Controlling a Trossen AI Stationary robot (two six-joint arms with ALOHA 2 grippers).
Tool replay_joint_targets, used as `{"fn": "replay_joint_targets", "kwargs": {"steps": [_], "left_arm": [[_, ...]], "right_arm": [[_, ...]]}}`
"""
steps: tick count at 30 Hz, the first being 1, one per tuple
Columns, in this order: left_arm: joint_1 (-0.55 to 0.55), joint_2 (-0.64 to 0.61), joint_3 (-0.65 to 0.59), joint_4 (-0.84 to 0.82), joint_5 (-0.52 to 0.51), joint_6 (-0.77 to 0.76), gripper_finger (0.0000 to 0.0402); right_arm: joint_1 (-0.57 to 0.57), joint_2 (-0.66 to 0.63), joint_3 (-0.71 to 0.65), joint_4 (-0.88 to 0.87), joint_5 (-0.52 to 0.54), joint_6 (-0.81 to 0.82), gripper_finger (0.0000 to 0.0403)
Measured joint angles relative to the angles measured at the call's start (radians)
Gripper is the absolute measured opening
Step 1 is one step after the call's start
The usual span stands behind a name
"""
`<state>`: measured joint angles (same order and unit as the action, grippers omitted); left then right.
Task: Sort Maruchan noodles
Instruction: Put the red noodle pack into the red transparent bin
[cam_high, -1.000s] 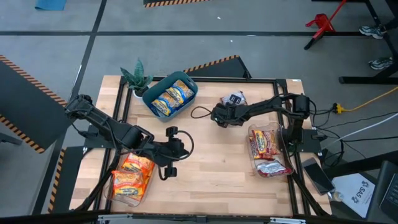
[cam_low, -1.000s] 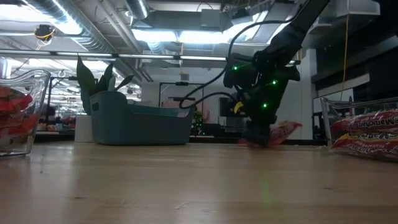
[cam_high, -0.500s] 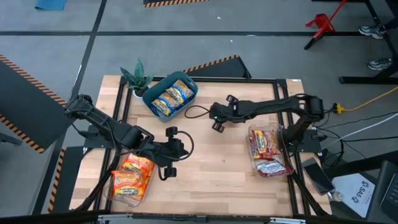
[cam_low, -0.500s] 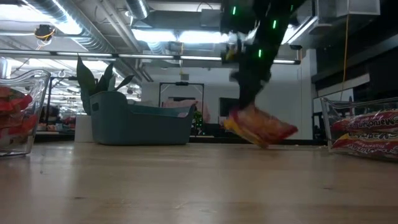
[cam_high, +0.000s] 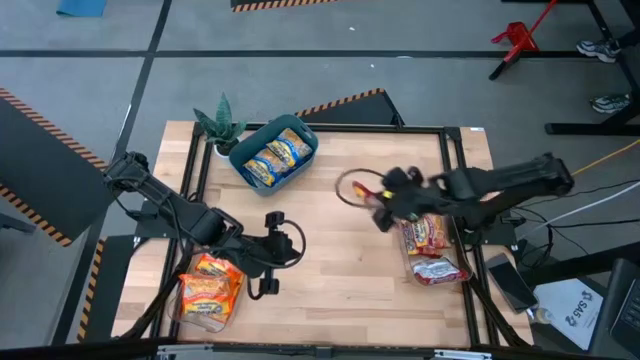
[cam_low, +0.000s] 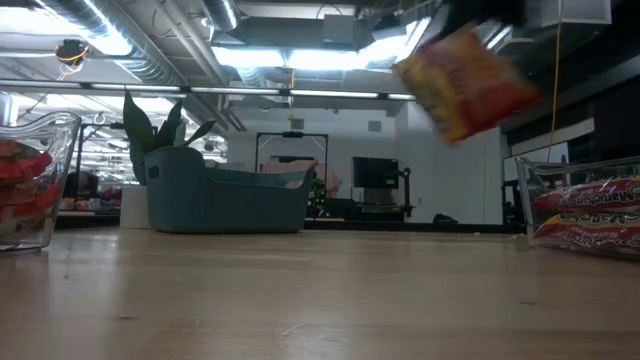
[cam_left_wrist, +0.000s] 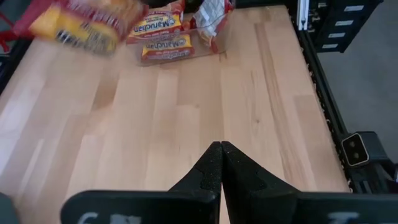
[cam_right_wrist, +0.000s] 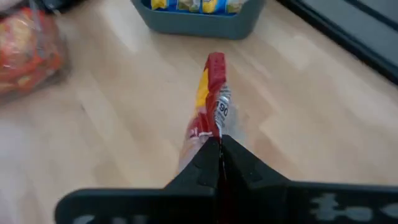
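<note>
the right gripper (cam_high: 384, 212) is pinched shut on a red and yellow noodle packet (cam_right_wrist: 211, 102), holding it by one edge so that the packet sticks straight out ahead of the two dark fingers (cam_right_wrist: 239, 163), edge-on in the right wrist view. in the view from above, the gripper is over the middle of the wooden table (cam_high: 340, 270), just beside the near end of the clear tray (cam_high: 445, 243) on the right side, which holds red and white packets (cam_high: 428, 232). the level view across the table shows the held packet (cam_low: 465, 82) lifted well clear of the table top, tilted, and blurred. the left gripper (cam_high: 268, 262) is high over the table near the front left, its fingers (cam_left_wrist: 214, 165) pressed together with nothing between them, next to the clear tray (cam_high: 186, 312) that holds orange and yellow packets (cam_high: 210, 282). at the back of the table a teal bin (cam_high: 303, 156) holds blue and yellow packets (cam_high: 274, 158), and a small potted plant (cam_high: 220, 124) stands just beside it at the back left corner. the held packet is well apart from the bin and from the left tray.
</note>
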<state>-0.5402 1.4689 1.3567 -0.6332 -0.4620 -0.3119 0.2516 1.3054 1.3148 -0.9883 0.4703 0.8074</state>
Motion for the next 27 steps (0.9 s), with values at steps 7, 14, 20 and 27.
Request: {"fn": "replay_joint_targets", "kwargs": {"steps": [7, 14, 20, 27], "left_arm": [[-0.003, 0.0, 0.0, 0.001, 0.0, 0.0, 0.0], [-0.003, 0.0, 0.0, 0.015, -0.001, -0.002, 0.0], [-0.003, 0.0, 0.0, 0.025, -0.002, -0.002, 0.0], [-0.003, 0.0, 0.0, 0.025, -0.02, -0.003, 0.0]], "right_arm": [[0.275, -0.081, 0.0, -0.219, 0.118, 0.402, 0.0], [0.466, -0.059, 0.0, -0.469, 0.105, 0.755, 0.0], [0.55, -0.031, -0.007, -0.575, 0.053, 0.901, 0.0], [0.569, -0.026, -0.014, -0.531, 0.021, 0.895, 0.0]]}}
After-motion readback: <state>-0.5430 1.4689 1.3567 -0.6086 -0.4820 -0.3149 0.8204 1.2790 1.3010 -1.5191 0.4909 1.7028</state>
